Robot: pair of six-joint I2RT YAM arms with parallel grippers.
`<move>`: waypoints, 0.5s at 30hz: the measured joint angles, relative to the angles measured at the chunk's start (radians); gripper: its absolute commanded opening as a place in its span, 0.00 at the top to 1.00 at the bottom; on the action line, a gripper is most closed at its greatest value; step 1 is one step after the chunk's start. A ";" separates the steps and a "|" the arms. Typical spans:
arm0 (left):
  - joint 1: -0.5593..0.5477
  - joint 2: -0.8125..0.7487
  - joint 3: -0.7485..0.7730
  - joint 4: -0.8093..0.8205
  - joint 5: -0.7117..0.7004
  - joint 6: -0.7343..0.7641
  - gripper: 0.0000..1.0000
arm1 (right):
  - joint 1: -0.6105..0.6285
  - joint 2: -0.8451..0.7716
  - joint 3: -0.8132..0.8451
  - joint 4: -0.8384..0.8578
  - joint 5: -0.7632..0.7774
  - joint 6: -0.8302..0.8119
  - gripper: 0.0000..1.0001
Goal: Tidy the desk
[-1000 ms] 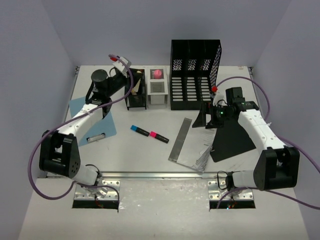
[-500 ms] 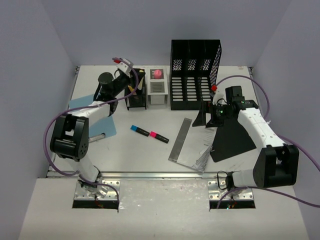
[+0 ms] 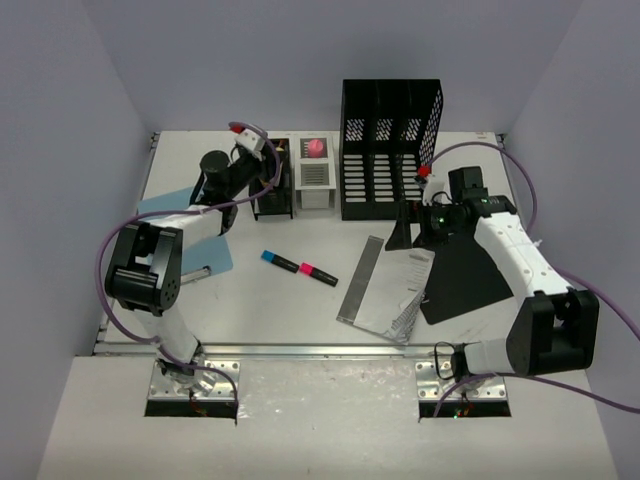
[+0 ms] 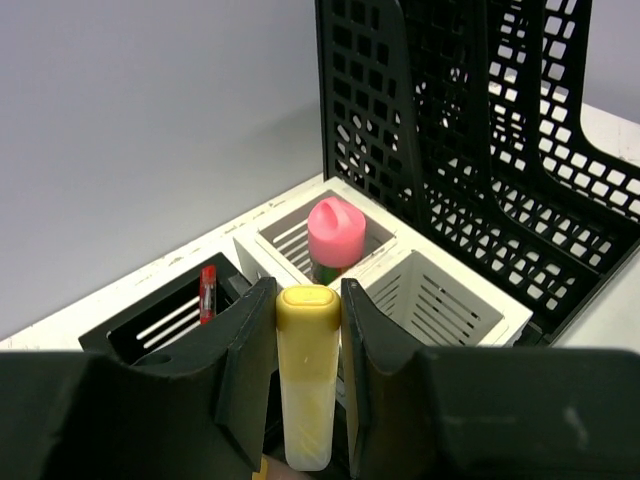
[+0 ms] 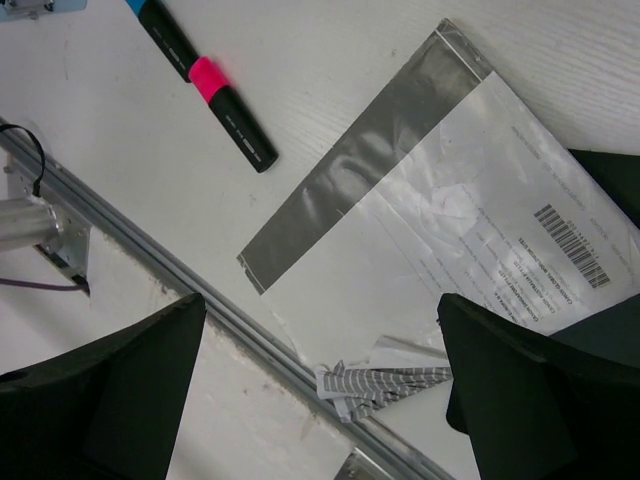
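Desk (image 3: 270, 310) lies rigid and fixed beneath everything, so only its clutter can be gripped. The left gripper (image 4: 308, 330) is pinched nearly closed on a yellow highlighter (image 4: 305, 400), which looks light, stiff and probably slick. It hangs over the black pen holder (image 4: 165, 325), which holds a red pen (image 4: 208, 290). Just right, the white organiser (image 4: 440, 300) holds a pink-capped item (image 4: 337, 232). The right gripper (image 5: 320, 385) has its jaws wide and holds nothing.

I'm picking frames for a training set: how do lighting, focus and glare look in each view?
Top external: even soft light, faint shadows on the desk, all sharp. Left wrist: the left gripper is dark and featureless, but the yellow marker it holds and the black mesh rack are crisp. Right wrist: the right gripper shows as soft black fingers; the plastic mailer has mild sheen.
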 measured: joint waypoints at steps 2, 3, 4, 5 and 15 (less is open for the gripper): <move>0.000 0.000 -0.010 -0.002 -0.002 0.001 0.80 | 0.019 0.000 0.011 -0.003 0.023 -0.018 0.01; 0.000 0.000 -0.013 -0.005 -0.002 0.001 0.76 | 0.034 0.000 0.017 -0.006 0.036 -0.026 0.01; 0.000 0.000 -0.017 -0.006 -0.001 0.001 0.64 | 0.054 0.000 0.025 -0.008 0.055 -0.037 0.01; 0.001 0.000 -0.020 -0.008 -0.001 0.003 0.57 | 0.072 0.000 0.032 -0.008 0.070 -0.046 0.01; 0.041 -0.164 -0.042 -0.169 0.026 -0.060 0.36 | 0.246 0.063 0.227 -0.058 0.217 -0.127 0.03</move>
